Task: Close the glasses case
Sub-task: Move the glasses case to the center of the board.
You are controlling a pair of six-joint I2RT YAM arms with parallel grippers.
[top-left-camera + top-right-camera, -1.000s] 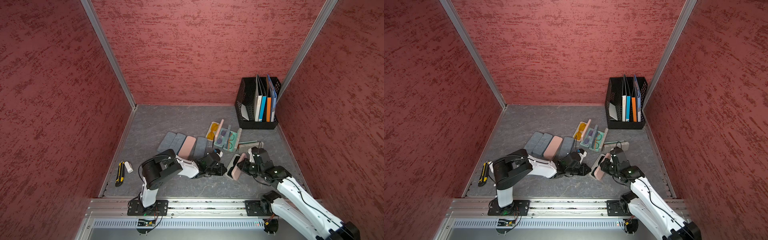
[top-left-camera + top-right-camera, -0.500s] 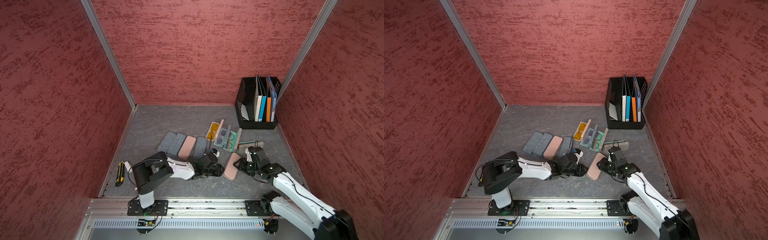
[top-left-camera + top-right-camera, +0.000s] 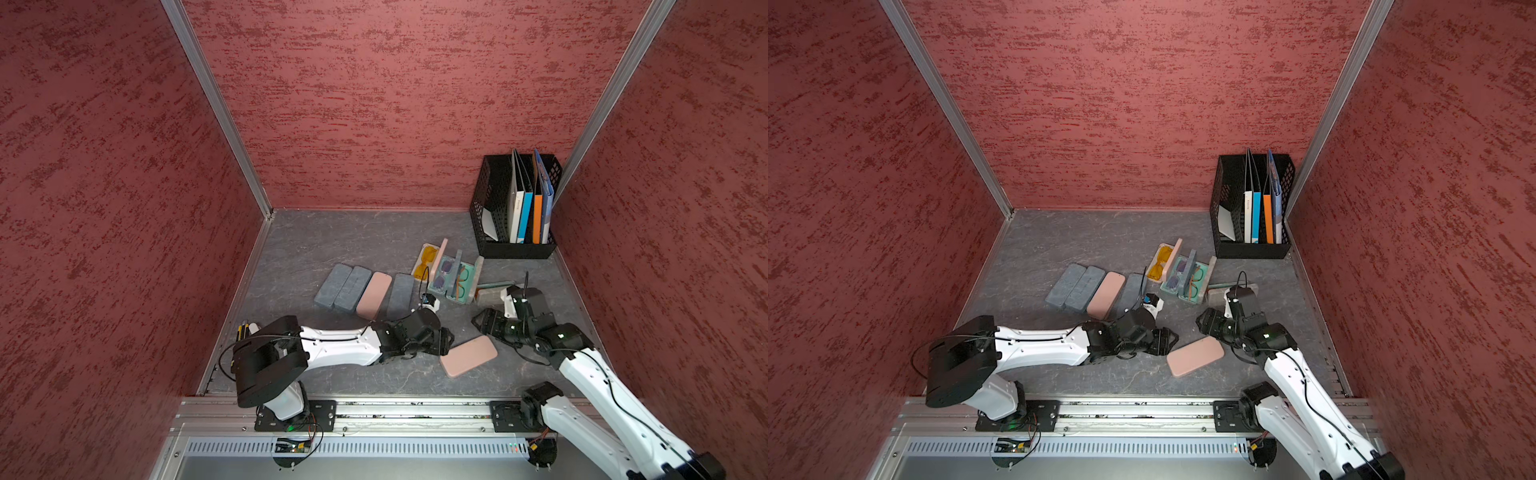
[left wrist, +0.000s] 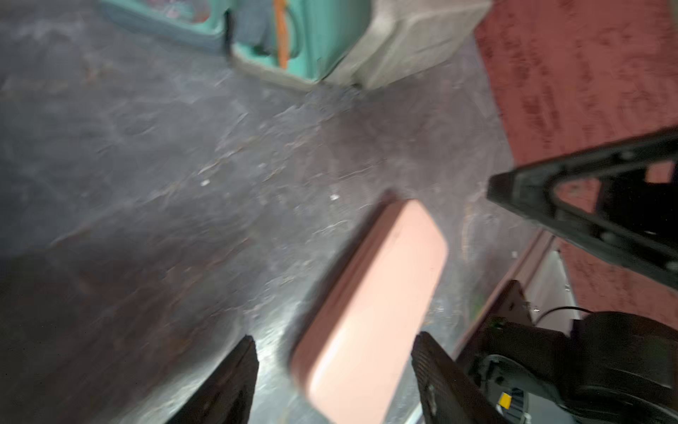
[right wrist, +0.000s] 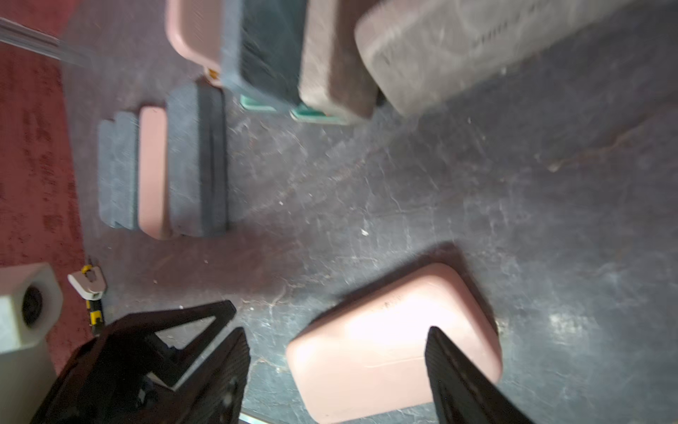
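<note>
- Glasses case (image 3: pixel 468 355): pink, lid shut flush, lying flat on the counter (image 3: pixel 374 241) at lower centre-right in both top views, set at an angle.
- Task status: closing appears complete for this case, since no gap shows along its seam in either wrist view. What remains, by judgement, is more work with the left gripper.
- Left gripper (image 4: pixel 334 337): jaws spread, with one end of the case between them and a gap on each side. It grips nothing.
- Right gripper (image 5: pixel 335 330): jaws spread. One finger passes in front of the case and the other stands apart from it. No pinch is visible.
- In a top view the left gripper (image 3: pixel 1169 340) sits just beside the case's left end, and the right gripper (image 3: pixel 1204 326) is near its upper corner.
- Edges: the front rail (image 3: pixel 415 409) runs below the case, with a strip of bare counter between them.
- Open cases (image 3: pixel 453 276) holding glasses stand just beyond the right gripper. Whether they also belong to the task cannot be told.
- A row of closed cases (image 3: pixel 361 289) lies at centre frame, behind the left arm.
- Open room: bare counter at upper centre. The file holder (image 3: pixel 494 216) fills the upper-right corner, and a utility knife (image 3: pixel 243 330) lies at the left edge.
</note>
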